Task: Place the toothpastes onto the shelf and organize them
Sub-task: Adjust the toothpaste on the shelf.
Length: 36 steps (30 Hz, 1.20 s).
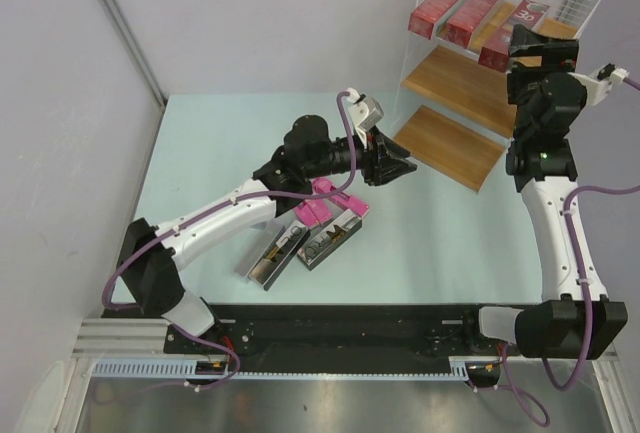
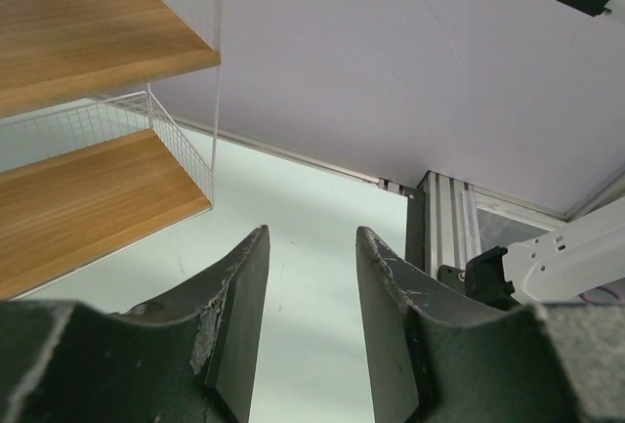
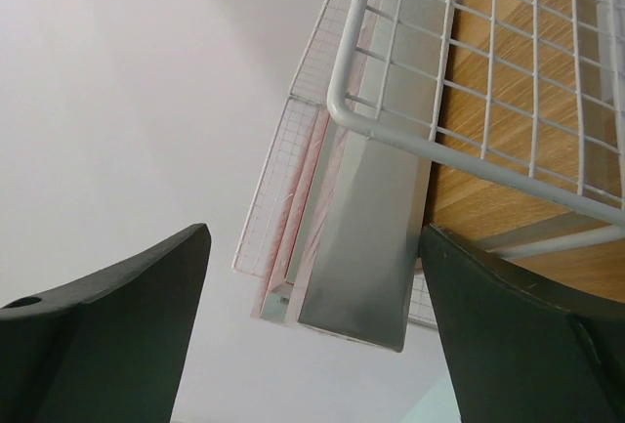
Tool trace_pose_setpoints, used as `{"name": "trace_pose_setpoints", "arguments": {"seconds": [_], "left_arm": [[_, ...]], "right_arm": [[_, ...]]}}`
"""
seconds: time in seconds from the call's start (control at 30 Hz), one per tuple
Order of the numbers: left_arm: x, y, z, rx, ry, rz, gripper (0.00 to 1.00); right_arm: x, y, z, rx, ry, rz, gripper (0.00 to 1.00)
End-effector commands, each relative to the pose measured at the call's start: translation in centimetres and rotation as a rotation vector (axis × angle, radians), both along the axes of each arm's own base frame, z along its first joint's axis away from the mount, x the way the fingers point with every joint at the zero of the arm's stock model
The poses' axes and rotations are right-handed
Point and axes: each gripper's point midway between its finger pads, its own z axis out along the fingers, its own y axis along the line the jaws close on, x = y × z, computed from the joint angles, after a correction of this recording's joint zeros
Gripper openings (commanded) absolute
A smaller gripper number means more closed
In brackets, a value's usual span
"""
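Observation:
The shelf point(image 1: 455, 78) stands at the far right, a white wire rack with three wooden boards. Two dark red toothpastes point(image 1: 442, 3) point(image 1: 478, 11) lie on its top board. A third red one point(image 1: 505, 43) lies beside them, partly hidden by my right gripper point(image 1: 543, 48). That gripper point(image 3: 315, 230) is open and empty, looking up at a carton end point(image 3: 366, 247) that juts over the top board's wire rim point(image 3: 469, 149). My left gripper point(image 1: 405, 167) point(image 2: 312, 232) is open and empty above the table, near the lowest board point(image 2: 88, 198). Pink toothpastes point(image 1: 320, 203) and two silver-grey ones point(image 1: 272, 256) point(image 1: 328, 240) lie on the table under the left arm.
The middle board point(image 1: 470, 93) and the lowest board point(image 1: 450, 143) carry nothing. A grey wall runs behind the shelf. An aluminium frame post point(image 2: 451, 228) stands at the table's edge, past the left gripper.

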Motion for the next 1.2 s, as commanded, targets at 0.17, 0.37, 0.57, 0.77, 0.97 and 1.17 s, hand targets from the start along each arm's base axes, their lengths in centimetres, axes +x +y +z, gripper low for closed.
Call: {"name": "trace_pose_setpoints", "arguments": {"seconds": [0.17,0.37,0.57,0.77,0.97,1.17], "left_arm": [[-1.3,0.3,1.3,-0.019,-0.032,-0.041,0.48],[-1.2,0.1,1.0,-0.007,-0.024,-0.047,0.5],[-0.3,0.4,0.8,0.016,-0.026,0.002,0.6],[1.5,1.5,1.0,0.041,-0.03,0.126,1.0],[3.6,3.6,1.2,0.057,-0.003,0.216,1.0],[7.1,8.6,0.5,0.045,0.072,0.378,1.0]], "right_arm": [[-2.1,-1.2,-0.5,-0.062,0.068,-0.092,1.0],[-3.4,-1.4,0.3,-0.104,0.065,-0.109,0.99],[-5.4,-0.7,1.1,-0.154,0.065,-0.081,1.0],[-7.5,0.5,1.4,-0.249,0.081,-0.028,1.0],[-9.6,2.7,1.3,-0.349,0.103,0.058,1.0],[-10.2,7.3,-1.7,-0.523,0.195,0.216,1.0]]}}
